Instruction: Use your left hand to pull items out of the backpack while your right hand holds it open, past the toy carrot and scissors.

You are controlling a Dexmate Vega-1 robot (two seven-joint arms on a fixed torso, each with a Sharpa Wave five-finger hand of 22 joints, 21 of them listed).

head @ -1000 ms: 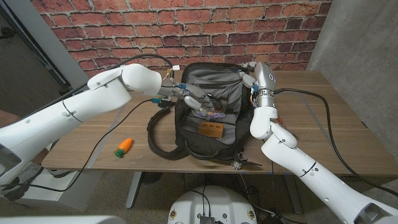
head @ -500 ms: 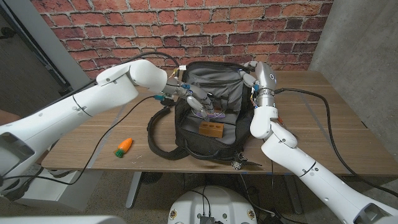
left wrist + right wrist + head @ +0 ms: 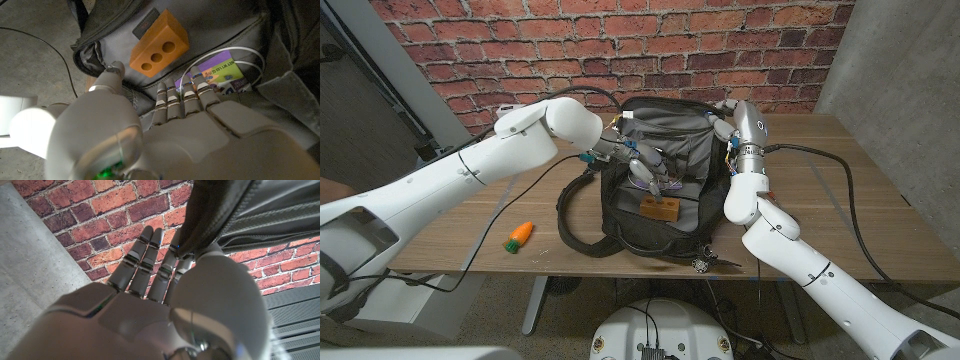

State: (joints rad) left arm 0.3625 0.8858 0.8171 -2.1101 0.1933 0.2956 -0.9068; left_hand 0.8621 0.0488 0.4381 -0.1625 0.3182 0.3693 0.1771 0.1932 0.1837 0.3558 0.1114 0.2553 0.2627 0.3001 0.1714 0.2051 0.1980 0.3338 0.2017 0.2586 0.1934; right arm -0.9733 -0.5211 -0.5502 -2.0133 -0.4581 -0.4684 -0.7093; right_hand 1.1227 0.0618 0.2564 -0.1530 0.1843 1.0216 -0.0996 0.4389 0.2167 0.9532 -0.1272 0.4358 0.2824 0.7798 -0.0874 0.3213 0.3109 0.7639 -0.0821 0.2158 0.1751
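Note:
The black backpack stands open at the table's middle. My left hand reaches into its mouth, fingers stretched onto a purple and yellow-green packet with a white cord looped round it, thumb apart. Just past the fingertips, an orange block with three holes lies against the grey lining; the orange block also sits low in the opening. My right hand pinches the backpack's far right rim between thumb and fingers. The toy carrot lies on the table, left of the bag. A keychain with a black strap lies at the front edge.
The wooden table has bare wood to the bag's right and left. A black cable trails over the left side, another cable over the right. The backpack's straps loop towards the carrot. A brick wall stands behind.
My left arm has swung further over the table, and its hand has gone deeper into the backpack, onto the packet. The right hand keeps its hold on the rim.

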